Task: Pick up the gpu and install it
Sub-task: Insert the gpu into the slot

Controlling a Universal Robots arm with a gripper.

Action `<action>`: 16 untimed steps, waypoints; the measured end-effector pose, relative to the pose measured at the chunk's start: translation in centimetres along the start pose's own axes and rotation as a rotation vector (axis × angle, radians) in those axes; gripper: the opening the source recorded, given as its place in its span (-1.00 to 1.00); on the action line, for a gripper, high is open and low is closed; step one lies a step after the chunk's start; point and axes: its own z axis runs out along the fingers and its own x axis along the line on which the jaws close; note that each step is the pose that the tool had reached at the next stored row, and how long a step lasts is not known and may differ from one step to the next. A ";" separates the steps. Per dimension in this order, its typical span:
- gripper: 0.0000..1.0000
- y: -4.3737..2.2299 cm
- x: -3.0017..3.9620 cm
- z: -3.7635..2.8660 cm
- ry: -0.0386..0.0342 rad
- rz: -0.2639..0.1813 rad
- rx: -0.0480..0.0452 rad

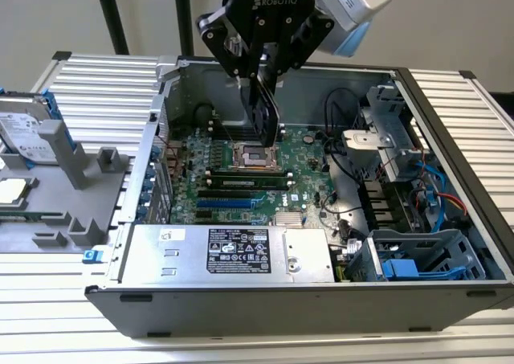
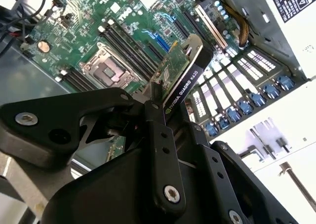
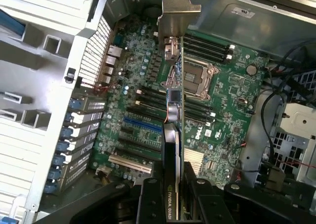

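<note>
The gpu (image 1: 264, 112) hangs edge-down inside the open computer case (image 1: 450, 131), above the CPU socket area of the green motherboard (image 1: 309, 151). My gripper (image 1: 260, 76) is shut on its top end. In the second wrist view the gpu (image 2: 183, 77) shows its black shroud and green board, sticking out past the gripper (image 2: 159, 105). In the first wrist view the gpu (image 3: 174, 116) is seen edge-on, its silver end bracket (image 3: 180, 6) farthest from the gripper (image 3: 173, 184). It floats over the motherboard (image 3: 227, 105), apart from the expansion slots (image 3: 142, 125).
A silver power supply (image 1: 233, 251) lines the case's near side. Drive cages (image 1: 418, 259) and cables (image 1: 341, 167) fill the exterior view's right. A hard drive (image 1: 24, 127) in a blue frame rests on a grey fixture (image 1: 76, 187) outside the case, at the exterior view's left.
</note>
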 end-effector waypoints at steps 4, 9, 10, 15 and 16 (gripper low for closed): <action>-1.00 0.00 0.00 0.00 0.0014 -0.026 -0.0003; -1.00 0.00 0.00 0.00 0.0031 -0.060 -0.0007; -1.00 0.00 0.00 0.00 0.0035 -0.066 -0.0008; -1.00 0.00 0.00 0.00 0.0051 -0.099 -0.0012; -1.00 0.00 0.00 0.00 0.0055 -0.106 -0.0013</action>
